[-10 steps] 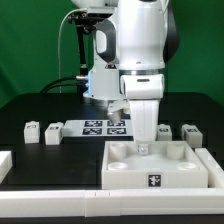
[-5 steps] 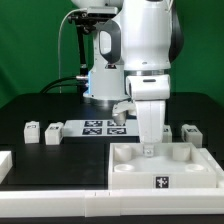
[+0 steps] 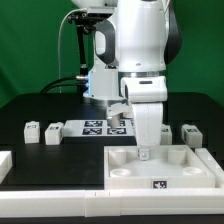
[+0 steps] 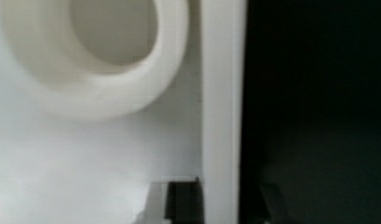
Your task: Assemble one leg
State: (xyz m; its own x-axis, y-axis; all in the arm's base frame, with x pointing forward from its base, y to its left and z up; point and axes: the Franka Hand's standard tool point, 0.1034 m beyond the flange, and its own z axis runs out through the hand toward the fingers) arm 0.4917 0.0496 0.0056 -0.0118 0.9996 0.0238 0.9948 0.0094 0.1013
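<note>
Reaching down into white tabletop, gripper near back wall; jaws nearly closed, likely on something. Leg lies loose on table, 3 o'clock of marker board.

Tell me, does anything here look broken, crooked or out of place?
Nothing stands out. The white tabletop lies flat, the small legs sit loose behind it on both sides, and the claw is down at its rear rim. No damage shows.

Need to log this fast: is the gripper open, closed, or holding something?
Gripper: nearly closed, most likely holding something; it is down at the wall of the large white square plastic tabletop.
</note>
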